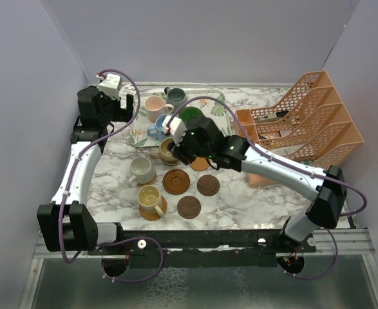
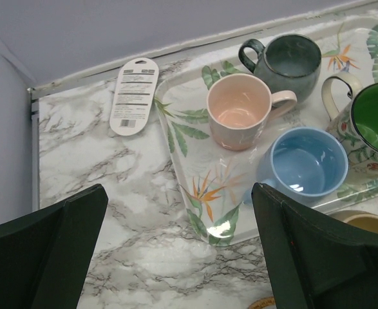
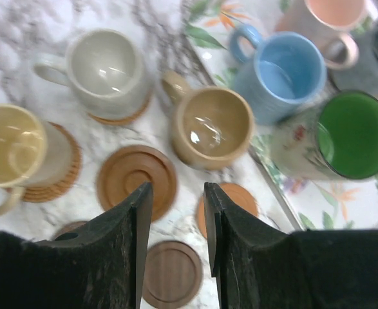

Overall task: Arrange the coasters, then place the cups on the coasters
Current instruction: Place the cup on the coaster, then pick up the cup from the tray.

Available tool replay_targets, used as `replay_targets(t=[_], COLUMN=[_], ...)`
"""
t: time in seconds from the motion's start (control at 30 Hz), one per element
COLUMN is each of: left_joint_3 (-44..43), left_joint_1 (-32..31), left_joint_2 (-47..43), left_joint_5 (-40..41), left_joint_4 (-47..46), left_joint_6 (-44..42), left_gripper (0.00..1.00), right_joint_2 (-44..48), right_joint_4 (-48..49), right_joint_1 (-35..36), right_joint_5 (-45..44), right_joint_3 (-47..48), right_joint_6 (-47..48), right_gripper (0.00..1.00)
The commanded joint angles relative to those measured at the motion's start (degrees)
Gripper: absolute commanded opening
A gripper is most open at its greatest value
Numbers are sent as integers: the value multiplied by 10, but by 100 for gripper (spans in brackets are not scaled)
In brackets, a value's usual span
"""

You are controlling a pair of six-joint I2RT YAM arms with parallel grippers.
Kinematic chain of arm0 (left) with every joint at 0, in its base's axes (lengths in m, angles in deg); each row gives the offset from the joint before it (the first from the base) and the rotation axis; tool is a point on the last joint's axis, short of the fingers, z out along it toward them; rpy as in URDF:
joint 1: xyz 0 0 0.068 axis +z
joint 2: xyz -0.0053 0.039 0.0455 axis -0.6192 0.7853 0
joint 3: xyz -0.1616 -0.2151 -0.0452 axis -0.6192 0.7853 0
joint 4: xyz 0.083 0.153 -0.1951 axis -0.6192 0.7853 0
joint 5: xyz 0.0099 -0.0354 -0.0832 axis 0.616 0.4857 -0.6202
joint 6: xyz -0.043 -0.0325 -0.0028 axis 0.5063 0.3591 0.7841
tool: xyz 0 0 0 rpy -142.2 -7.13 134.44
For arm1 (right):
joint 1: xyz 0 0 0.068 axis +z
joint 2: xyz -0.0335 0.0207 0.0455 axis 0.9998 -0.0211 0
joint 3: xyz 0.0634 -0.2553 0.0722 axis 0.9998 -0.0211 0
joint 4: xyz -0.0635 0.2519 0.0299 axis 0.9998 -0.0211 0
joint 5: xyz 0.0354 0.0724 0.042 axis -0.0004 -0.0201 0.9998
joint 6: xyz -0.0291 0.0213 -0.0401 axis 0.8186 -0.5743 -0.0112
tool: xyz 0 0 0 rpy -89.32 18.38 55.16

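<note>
Work in the top view was centred on the tan cup (image 1: 166,153), stood just off the tray's (image 1: 137,137) near edge, with the right gripper (image 1: 172,145) poised at it. The white cup (image 1: 141,168) and yellow cup (image 1: 149,197) were each seated on a coaster. Four bare coasters (image 1: 176,180) were laid in the open marble towards the arms, and the rack (image 1: 304,122) was kept well apart to the right. The left gripper (image 1: 127,106) was held by the tray's far left corner.

From the left wrist, the left gripper (image 2: 179,251) was shown spread wide with nothing in it. It hung over the tray's corner, with the pink cup (image 2: 240,109) and blue cup (image 2: 308,161) ahead. A card (image 2: 134,96) was laid beside the tray, and free marble was left up to the table edge.

From the right wrist, the right gripper (image 3: 176,212) was shown partly parted and gripping nothing, its tips just short of the tan cup (image 3: 209,129). Whether a coaster lay under that cup could not be told, so this should be checked first. Any lift was best made straight up. The tray rim and green cup (image 3: 353,135) were crowded on one side, while a bare coaster (image 3: 137,180) was left free on the other.
</note>
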Motion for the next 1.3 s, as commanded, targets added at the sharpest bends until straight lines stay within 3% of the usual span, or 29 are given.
replay_targets(t=[0.0, 0.23, 0.47, 0.8, 0.93, 1.27], left_joint_3=[-16, -66, -181, -355, -412, -436], left_joint_1=[0, -9, -18, -54, -70, -83], left_joint_2=[28, 125, 263, 439, 487, 531], left_joint_5=[-68, -74, -32, 0, 61, 107], left_joint_4=[-28, -31, -23, 45, 88, 110], left_joint_6=[-27, -56, -8, -9, -31, -58], left_gripper=[99, 96, 83, 70, 68, 56], right_joint_2=[46, 105, 123, 118, 114, 100], right_joint_4=[58, 116, 103, 91, 88, 84], right_joint_1=[-84, -224, -305, -349, -354, -354], right_joint_5=[41, 132, 180, 230, 244, 252], right_joint_3=[-68, -181, -203, -201, -200, -199], right_joint_6=[43, 51, 37, 24, 22, 23], right_gripper=[39, 40, 39, 39, 39, 39])
